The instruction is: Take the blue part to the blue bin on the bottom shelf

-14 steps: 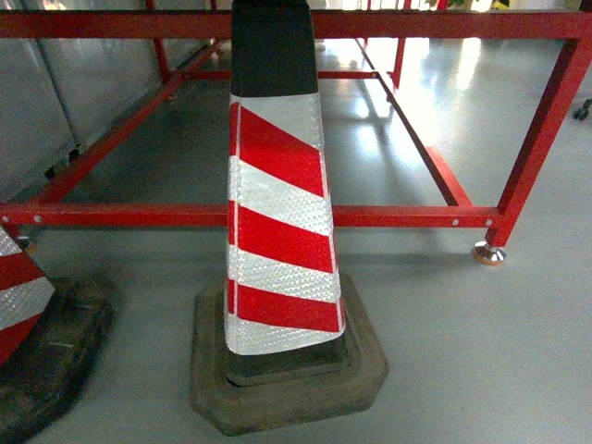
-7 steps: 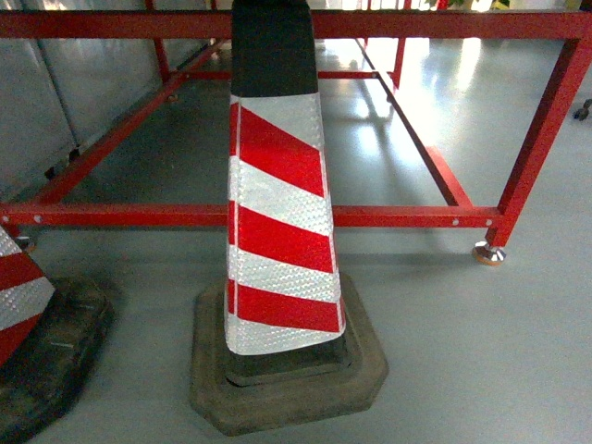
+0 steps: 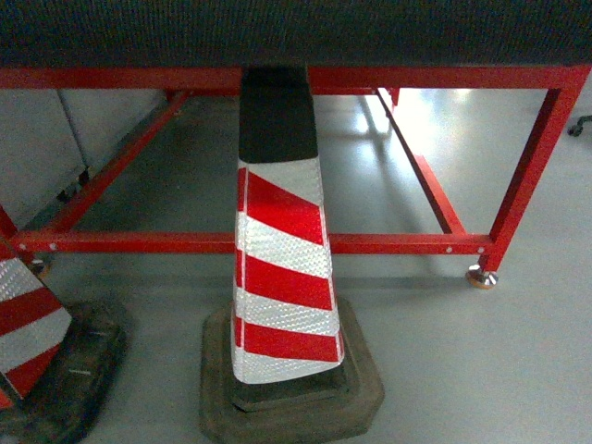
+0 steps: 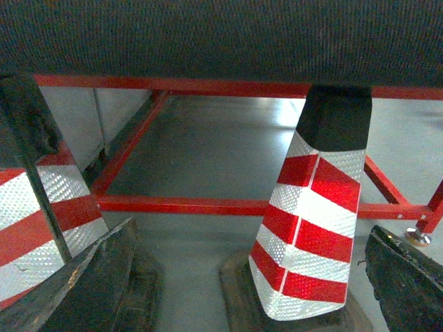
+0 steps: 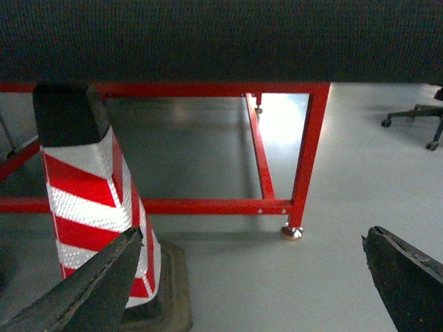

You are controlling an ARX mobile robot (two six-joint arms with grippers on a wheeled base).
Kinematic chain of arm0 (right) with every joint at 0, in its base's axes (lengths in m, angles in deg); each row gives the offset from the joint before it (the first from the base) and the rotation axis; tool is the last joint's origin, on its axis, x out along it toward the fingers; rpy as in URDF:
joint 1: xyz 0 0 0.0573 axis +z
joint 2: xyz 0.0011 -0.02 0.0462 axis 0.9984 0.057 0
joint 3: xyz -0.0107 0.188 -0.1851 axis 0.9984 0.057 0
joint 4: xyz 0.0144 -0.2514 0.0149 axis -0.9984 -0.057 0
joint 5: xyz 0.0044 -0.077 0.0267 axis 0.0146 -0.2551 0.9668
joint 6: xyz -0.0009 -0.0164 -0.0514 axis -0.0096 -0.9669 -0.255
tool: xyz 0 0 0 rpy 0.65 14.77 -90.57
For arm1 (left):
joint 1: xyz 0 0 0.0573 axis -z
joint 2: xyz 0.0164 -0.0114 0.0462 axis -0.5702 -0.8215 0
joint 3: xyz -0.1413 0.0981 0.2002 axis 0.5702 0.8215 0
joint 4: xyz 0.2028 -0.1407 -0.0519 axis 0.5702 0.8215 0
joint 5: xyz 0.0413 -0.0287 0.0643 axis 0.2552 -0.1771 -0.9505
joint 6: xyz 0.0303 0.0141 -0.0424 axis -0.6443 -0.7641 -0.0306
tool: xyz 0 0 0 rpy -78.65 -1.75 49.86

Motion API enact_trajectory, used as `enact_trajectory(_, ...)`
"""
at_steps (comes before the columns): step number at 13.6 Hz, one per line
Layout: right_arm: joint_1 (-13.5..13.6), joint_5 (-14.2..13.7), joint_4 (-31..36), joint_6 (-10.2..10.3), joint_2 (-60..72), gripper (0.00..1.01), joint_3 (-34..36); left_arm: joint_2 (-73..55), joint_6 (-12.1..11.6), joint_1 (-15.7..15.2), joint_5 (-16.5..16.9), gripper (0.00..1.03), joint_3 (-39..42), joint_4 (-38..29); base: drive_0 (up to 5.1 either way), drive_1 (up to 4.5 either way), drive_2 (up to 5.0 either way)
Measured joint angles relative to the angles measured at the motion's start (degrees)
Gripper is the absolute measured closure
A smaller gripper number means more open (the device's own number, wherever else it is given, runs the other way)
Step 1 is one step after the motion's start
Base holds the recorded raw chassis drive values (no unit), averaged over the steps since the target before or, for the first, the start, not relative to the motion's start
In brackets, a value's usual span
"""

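Both end effectors stand wide, holding nothing: left end effector point(image 4: 249, 277), right end effector point(image 5: 256, 283), only their dark finger edges showing. Between them stands a striped cone point(image 3: 282, 268) before a red frame point(image 3: 370, 243). A dark slab point(image 3: 296, 32) hides everything above; the blue part, bin and bottom shelf are out of sight. Only the right wrist and head views show a chair base point(image 5: 419, 121).

A dark textured surface point(image 3: 296, 32) is covering the top of every view, hiding the tip of the striped cone point(image 3: 282, 268) and whatever lies behind. A second cone point(image 3: 28, 324) is running off the head view's left edge. Each wrist view is showing only the two dark fingertips point(image 4: 90, 283) point(image 5: 90, 283), cut off at the bottom corners. An office chair's legs point(image 5: 415, 121) are running off the right edge.
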Motion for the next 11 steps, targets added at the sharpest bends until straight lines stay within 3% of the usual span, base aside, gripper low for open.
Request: enact_trajectory(11, 0.0, 0.0, -0.1, 0.0, 0.0, 0.03, 0.0, 0.0, -0.6, 0.0, -0.1, 0.05, 0.0, -0.1, 0.0, 0.0, 0.0)
